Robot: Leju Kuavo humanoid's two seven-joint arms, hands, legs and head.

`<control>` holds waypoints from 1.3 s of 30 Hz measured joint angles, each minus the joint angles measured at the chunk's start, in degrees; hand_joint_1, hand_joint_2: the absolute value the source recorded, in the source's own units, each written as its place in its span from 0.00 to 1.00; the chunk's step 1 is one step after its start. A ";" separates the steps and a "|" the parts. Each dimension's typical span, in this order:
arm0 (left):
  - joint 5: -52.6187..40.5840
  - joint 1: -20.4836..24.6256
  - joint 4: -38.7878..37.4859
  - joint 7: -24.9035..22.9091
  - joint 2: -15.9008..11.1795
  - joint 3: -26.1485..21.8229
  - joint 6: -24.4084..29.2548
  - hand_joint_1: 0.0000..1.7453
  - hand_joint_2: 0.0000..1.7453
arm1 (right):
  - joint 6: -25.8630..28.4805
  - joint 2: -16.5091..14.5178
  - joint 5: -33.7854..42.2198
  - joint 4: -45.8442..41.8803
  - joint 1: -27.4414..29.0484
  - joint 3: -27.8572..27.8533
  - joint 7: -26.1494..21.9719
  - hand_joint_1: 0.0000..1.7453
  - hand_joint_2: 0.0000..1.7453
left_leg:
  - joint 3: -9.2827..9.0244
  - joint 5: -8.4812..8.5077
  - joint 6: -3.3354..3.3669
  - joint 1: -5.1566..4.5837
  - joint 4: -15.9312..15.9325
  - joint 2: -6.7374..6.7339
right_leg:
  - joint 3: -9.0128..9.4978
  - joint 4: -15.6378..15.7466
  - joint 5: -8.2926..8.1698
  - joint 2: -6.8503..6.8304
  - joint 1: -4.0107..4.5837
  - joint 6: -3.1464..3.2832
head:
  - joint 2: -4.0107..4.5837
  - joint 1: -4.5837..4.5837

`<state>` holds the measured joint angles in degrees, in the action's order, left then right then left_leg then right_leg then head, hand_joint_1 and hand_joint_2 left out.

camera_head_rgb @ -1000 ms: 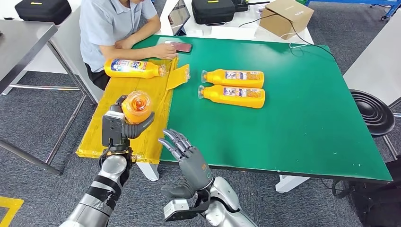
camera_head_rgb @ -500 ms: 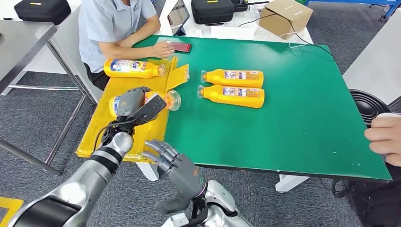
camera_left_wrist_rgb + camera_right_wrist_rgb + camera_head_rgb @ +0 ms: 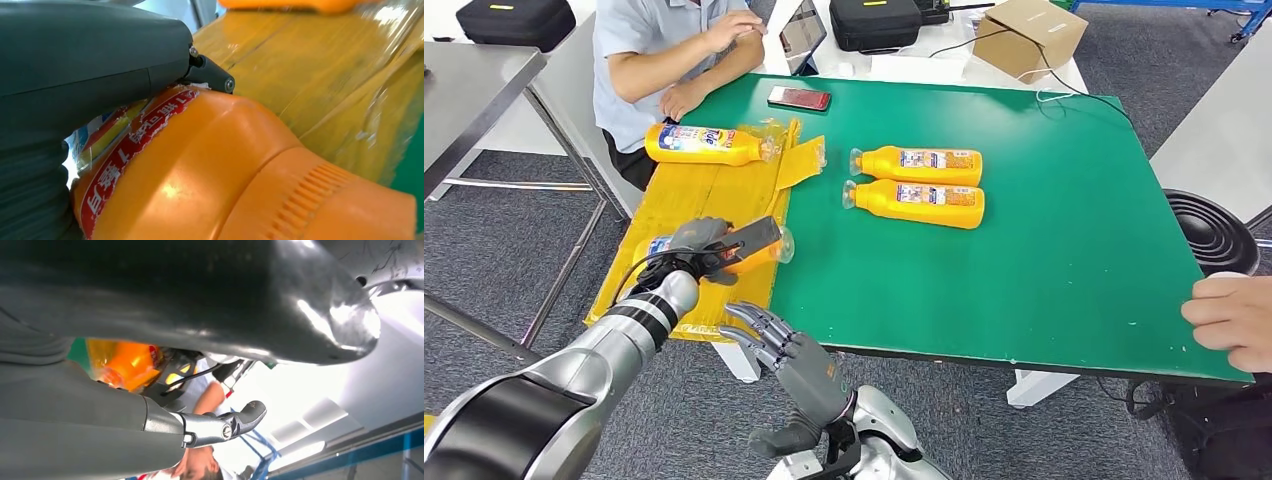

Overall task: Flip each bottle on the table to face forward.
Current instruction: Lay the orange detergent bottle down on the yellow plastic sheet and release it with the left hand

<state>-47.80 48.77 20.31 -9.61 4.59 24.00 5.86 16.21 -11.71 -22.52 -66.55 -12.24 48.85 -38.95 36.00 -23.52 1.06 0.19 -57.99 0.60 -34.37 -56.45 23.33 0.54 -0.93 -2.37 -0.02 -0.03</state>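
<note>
My left hand (image 3: 709, 243) grips an orange bottle (image 3: 759, 261) that lies on its side on the yellow board (image 3: 724, 195), cap toward the green table. Up close in the left wrist view, the bottle (image 3: 210, 175) shows its red label under my thumb (image 3: 90, 65). A second bottle (image 3: 709, 143) lies at the board's far end, label up. Two more bottles (image 3: 919, 163) (image 3: 919, 203) lie side by side on the green table (image 3: 1044, 250). My right hand (image 3: 789, 350) hovers in front of the table's near edge, fingers spread and holding nothing.
A person sits at the far left corner, with a phone (image 3: 799, 98) lying on the table beside them. Another person's hand (image 3: 1234, 320) rests on the table's near right edge. A cardboard box (image 3: 1029, 35) and black cases stand at the back.
My left hand has swung the bottle from raised and end-on down to lying on the yellow board. My right hand has stayed at about the same height. The seated person's hand has left the phone.
</note>
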 joint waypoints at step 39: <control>21.17 -3.43 2.34 35.71 2.49 -10.64 -0.58 0.00 1.00 | 9.06 0.66 5.66 4.19 -2.84 3.75 -0.02 0.00 0.00 | -0.05 0.00 0.00 -0.02 0.00 0.21 | 0.09 0.01 0.01 -0.10 -0.03 -0.01 | 0.00 -0.01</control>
<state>-26.63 45.34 22.65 26.11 7.08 13.36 5.28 25.27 -11.05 -16.86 -62.37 -15.08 52.60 -38.97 35.95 -23.52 1.06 0.17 -57.99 0.80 -34.28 -56.44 23.34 0.45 -0.96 -2.38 -0.02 -0.04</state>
